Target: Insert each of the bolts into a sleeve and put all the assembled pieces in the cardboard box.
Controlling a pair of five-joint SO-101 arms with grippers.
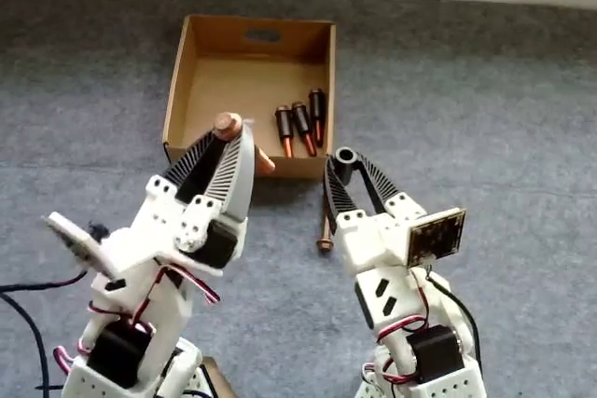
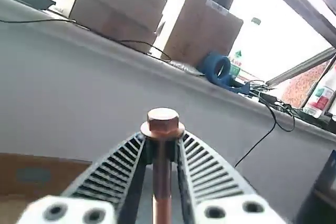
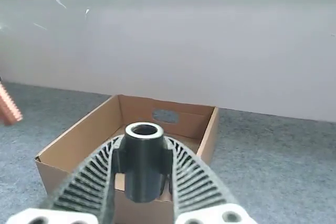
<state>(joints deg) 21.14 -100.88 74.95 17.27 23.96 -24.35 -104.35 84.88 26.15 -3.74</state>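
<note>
While both parts are gripped but well apart, mating is the risky bit. left end effector (image 1: 227,137) pinches the bolt (image 1: 227,125) just under its head, so the long shank hangs free between the fingers. Any side load at the threaded tip could pivot it in the pinch and miss the bore. right end effector (image 1: 346,165) is clamped on the black sleeve (image 1: 346,157), bore facing up. It's a round body in ribbed fingers and could rotate or slide if the bolt goes in off-axis.

Second risk: a loose bolt (image 1: 325,228) lies on the surface (image 1: 485,118) right by the right arm's fingers. A low sweep would knock it away. The cardboard box (image 1: 177,90) sits just ahead of both arms, so a forward lunge would shove it. It holds three assembled pieces (image 1: 302,126) at its near right.

Pose: left arm is raised, its fingers angled up over the box's near wall, bolt head topmost. Right arm reaches forward, with the sleeve just outside the box's near right corner.
</note>
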